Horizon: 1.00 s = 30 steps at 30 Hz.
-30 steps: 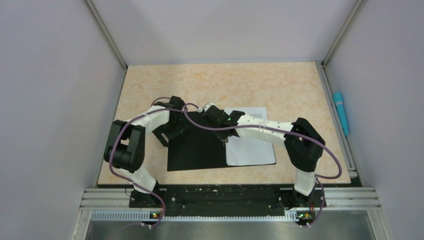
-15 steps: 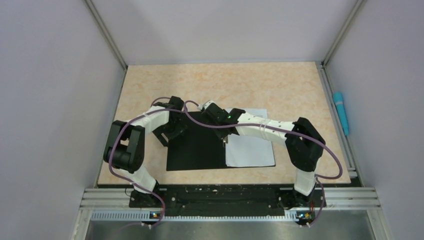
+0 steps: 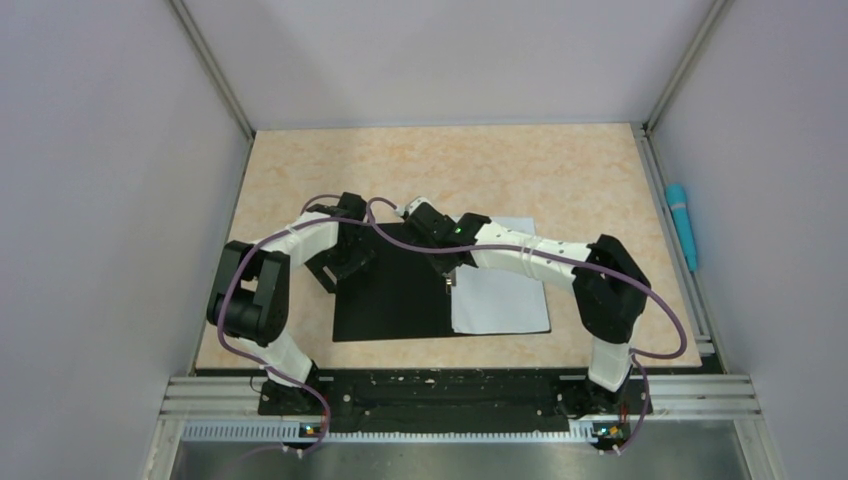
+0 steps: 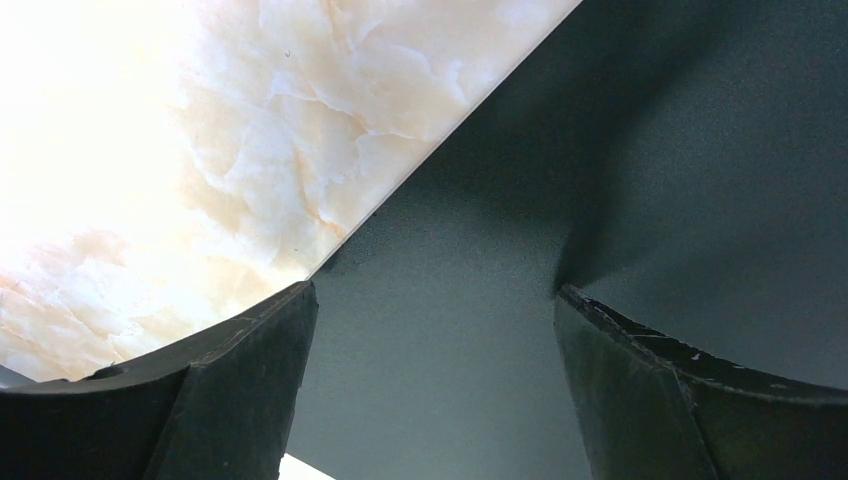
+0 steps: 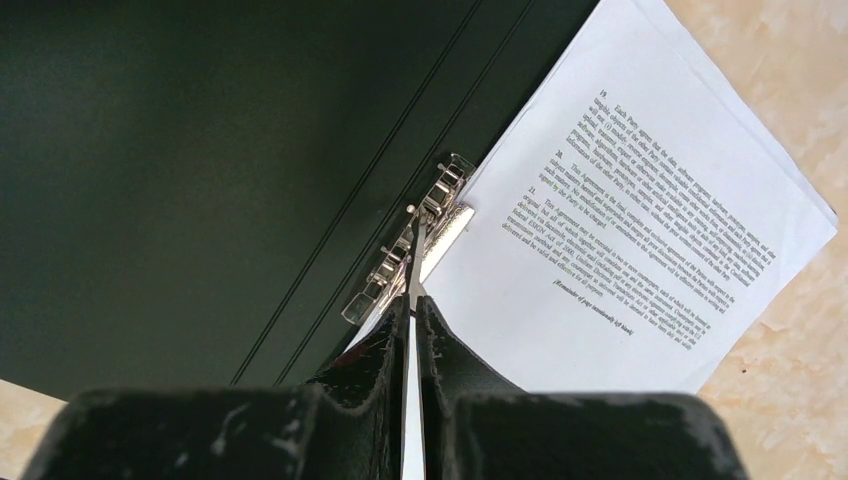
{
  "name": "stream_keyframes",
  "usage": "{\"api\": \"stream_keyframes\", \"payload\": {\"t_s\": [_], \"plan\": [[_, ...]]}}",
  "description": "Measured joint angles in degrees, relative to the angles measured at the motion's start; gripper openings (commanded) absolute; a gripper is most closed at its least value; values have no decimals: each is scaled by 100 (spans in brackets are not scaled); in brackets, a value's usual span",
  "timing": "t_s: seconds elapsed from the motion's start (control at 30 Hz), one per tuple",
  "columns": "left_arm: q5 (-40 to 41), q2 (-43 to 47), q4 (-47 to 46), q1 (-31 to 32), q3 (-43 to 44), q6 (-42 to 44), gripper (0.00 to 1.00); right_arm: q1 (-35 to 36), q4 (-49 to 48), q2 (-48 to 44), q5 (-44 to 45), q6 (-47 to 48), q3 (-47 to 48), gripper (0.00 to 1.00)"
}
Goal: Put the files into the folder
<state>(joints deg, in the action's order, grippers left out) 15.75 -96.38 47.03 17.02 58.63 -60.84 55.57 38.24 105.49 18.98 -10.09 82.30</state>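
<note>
A flat binder folder (image 3: 390, 300) is lying open with its black inside facing up on the beige marble-patterned tabletop (image 3: 450, 160). The thin stack of white printed paper sheets (image 3: 500, 305) is resting flat on the folder's right half. The stack's inner edge is reaching the shiny metal spine clip (image 5: 415, 240) along the folder's middle fold, and its far right corner is poking just past the folder's edge onto the tabletop. The right gripper (image 5: 412, 305) is sitting low over that fold with its fingers pressed together, and they are pinching the clip's thin upright metal lever (a sliver of bright metal is showing between the two dark pads). Whether the sheets are lying under the clip or only against it cannot be told. The left gripper (image 4: 435, 290) is hovering at the folder's left edge with its fingers spread wide and gripping nothing. Between them the black cover and a wedge of tabletop are showing. A blue pen-like stick (image 3: 682, 225) is lying well apart from the folder, beyond its right side, on the grey rail beside the tabletop.
</note>
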Motion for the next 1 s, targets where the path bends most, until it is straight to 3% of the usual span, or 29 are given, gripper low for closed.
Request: {"api": "stream_keyframes", "payload": {"t_s": [0.63,0.8,1.0], "plan": [[-2,-2,9,0,0,-52,93,17,76,0,-13,-2,-2,6],[-2,-4,13,0,4,-52,93,17,76,0,-31,-9,-2,19],[-4,-4,13,0,4,-52,92,20,94,0,17,-11,24,20]]}}
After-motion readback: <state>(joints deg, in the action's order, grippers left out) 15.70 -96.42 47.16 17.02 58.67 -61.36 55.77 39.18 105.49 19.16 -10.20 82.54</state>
